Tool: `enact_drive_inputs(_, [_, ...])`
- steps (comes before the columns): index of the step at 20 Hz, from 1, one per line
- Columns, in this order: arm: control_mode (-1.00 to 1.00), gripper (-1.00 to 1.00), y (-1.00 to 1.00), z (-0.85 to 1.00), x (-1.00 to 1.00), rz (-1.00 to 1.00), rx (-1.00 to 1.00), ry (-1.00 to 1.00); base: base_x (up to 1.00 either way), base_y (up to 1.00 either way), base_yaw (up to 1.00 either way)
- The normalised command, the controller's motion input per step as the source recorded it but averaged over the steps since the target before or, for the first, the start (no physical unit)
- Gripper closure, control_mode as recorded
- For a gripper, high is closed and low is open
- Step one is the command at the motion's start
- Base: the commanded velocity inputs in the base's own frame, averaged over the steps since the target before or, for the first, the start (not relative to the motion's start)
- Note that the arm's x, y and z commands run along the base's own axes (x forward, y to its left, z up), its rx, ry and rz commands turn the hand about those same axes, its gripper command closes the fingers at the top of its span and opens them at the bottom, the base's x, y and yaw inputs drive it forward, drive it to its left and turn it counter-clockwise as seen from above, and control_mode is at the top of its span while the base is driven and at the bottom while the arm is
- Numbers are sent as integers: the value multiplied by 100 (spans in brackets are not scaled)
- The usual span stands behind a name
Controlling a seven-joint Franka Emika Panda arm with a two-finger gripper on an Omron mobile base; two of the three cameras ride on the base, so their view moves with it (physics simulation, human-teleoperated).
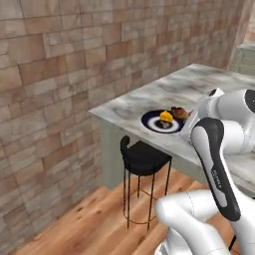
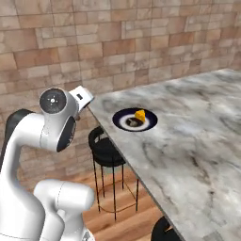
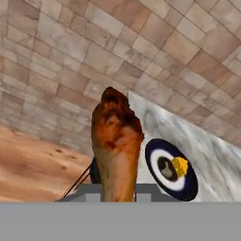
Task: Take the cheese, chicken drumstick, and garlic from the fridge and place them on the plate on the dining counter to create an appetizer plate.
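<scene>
Dining counter [image 2: 197, 141]: grey-white marbled stone, smooth. Plate [image 2: 123, 116]: glossy navy glaze. Chicken drumstick [image 3: 116, 141]: rough, browned skin. Wall [image 1: 60, 74]: matt brick. Floor [image 1: 89, 224]: wood planks. Stool [image 1: 143, 158]: black, thin metal legs.

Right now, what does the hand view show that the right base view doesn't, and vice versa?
Hand view: the chicken drumstick, upright and close, held in the end effector. Right base view: the arm's white links, a wide stretch of dining counter, a black stool. Both: the plate with the cheese on it, brick wall.
</scene>
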Motion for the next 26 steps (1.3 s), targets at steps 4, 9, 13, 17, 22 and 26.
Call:
enact_drive_inputs(4, [100, 100, 0, 0, 0, 0, 0, 0, 82, 45, -63])
enact_drive_inputs(9, [100, 100, 0, 0, 0, 0, 0, 0, 66, 30, -70])
enact_drive_inputs(13, [100, 100, 0, 0, 0, 0, 0, 0, 59, 32, -70])
enact_drive_inputs(17, [100, 100, 0, 0, 0, 0, 0, 0, 56, 46, -69])
enact_drive_inputs(22, [100, 100, 0, 0, 0, 0, 0, 0, 60, 75, -64])
enact_drive_inputs(26, [100, 100, 0, 0, 0, 0, 0, 0, 44, 79, -48])
